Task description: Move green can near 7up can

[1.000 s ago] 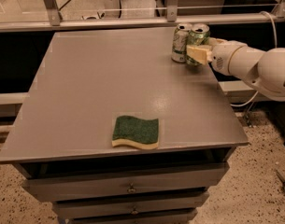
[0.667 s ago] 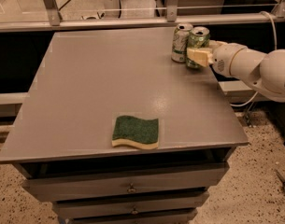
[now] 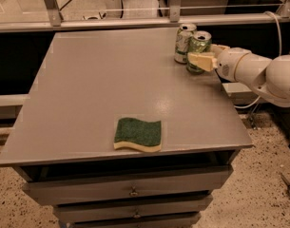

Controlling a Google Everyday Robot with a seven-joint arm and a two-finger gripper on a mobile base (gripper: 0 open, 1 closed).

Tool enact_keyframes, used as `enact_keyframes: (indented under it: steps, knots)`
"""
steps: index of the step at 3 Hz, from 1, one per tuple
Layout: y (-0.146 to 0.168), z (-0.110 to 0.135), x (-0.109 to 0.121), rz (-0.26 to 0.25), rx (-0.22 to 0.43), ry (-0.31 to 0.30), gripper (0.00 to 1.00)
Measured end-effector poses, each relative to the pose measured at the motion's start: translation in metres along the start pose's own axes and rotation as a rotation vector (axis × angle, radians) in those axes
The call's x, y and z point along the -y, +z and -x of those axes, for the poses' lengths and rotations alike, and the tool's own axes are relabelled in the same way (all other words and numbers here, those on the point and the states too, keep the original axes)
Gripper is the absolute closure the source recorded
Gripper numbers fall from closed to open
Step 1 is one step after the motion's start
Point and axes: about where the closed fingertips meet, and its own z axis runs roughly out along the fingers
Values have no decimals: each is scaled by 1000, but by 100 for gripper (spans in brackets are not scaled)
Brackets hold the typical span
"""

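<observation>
The green can (image 3: 199, 42) stands upright at the back right of the grey table (image 3: 111, 80), right beside the 7up can (image 3: 184, 42), which is mostly white with green print; the two almost touch. My gripper (image 3: 202, 55) reaches in from the right on a white arm (image 3: 258, 72). Its pale fingers (image 3: 200, 61) straddle the green can's lower half and are opening to let it go. The can's base looks to be resting on the table.
A green and yellow sponge (image 3: 138, 134) lies near the table's front edge. A metal rail (image 3: 135, 20) runs behind the table. Drawers (image 3: 130, 191) sit under the tabletop. A white cable (image 3: 276, 27) hangs at the right.
The gripper has opened and is letting go of the green can next to the 7up can, and the sponge has not moved.
</observation>
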Motion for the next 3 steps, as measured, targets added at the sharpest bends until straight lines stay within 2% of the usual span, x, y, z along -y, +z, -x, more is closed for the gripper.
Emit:
enact_keyframes:
  steps: [1, 2, 3]
  knots:
    - [-2, -5, -1, 7, 15, 2, 12]
    - [-7, -5, 0, 6, 26, -6, 0]
    - [-28, 2, 6, -16, 24, -31, 0]
